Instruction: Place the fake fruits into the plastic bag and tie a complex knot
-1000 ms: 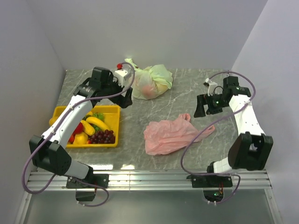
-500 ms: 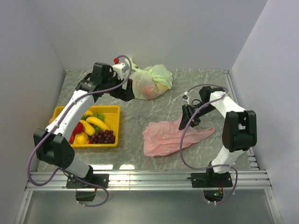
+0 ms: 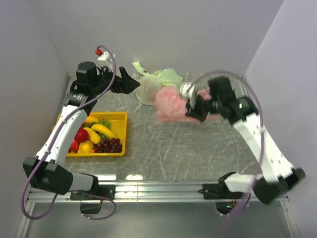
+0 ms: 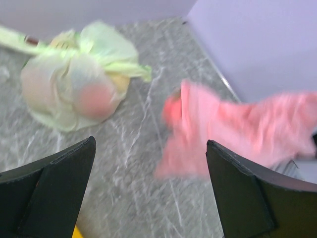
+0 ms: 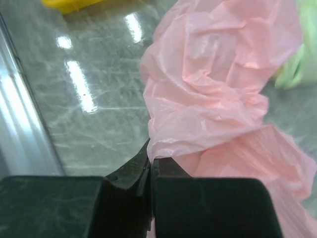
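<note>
My right gripper [image 3: 190, 110] [image 5: 151, 157] is shut on the pink plastic bag [image 3: 171, 103] [image 5: 218, 94] and holds it up above the table, the crumpled film hanging off the jaws. In the left wrist view the plastic bag [image 4: 233, 129] shows blurred, ahead and to the right. My left gripper [image 3: 130, 83] [image 4: 148, 163] stands open and holds nothing, high at the back left beside the green-and-white knotted bag [image 3: 158, 84]. The fake fruits [image 3: 96, 136], bananas, strawberries, purple grapes and a leafy green vegetable, lie in the yellow tray [image 3: 121, 116] at the left.
The pale green-and-white knotted bag [image 4: 74, 91] sits at the back of the marble table, close behind the lifted pink bag. Walls close the table at the left, back and right. A metal rail [image 3: 158, 191] runs along the near edge.
My right gripper came down on the pink bag, shut on it, and lifted it up toward the back centre. My left arm rose.
</note>
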Controlling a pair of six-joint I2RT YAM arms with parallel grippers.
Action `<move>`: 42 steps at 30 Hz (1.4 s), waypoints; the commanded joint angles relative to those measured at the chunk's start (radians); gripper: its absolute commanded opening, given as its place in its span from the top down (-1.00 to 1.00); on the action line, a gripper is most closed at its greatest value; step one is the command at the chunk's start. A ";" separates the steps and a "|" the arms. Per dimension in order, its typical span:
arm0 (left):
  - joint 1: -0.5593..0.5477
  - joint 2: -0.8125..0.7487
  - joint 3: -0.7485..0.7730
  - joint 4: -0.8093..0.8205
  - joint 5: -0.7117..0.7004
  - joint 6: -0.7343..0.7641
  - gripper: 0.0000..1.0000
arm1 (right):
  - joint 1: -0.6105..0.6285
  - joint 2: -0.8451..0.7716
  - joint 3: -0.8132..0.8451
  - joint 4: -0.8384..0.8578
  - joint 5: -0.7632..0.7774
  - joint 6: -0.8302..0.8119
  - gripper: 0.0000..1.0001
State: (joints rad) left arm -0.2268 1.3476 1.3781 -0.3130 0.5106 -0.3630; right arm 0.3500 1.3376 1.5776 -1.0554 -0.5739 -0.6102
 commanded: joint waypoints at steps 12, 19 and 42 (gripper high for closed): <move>-0.081 -0.082 -0.197 0.163 0.327 0.079 -0.98 | 0.466 -0.311 -0.691 0.386 0.650 -0.379 1.00; -0.226 -0.012 -0.295 0.391 0.304 0.010 -0.99 | 0.517 -0.505 -0.907 0.687 0.677 -0.604 1.00; -0.355 0.243 -0.214 0.698 0.418 -0.289 0.99 | 0.573 -0.595 -0.970 0.851 0.721 -0.607 0.44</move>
State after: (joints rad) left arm -0.6235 1.6569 1.1725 0.2745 0.8822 -0.5846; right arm 0.9169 0.7708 0.6197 -0.2958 0.0795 -1.2976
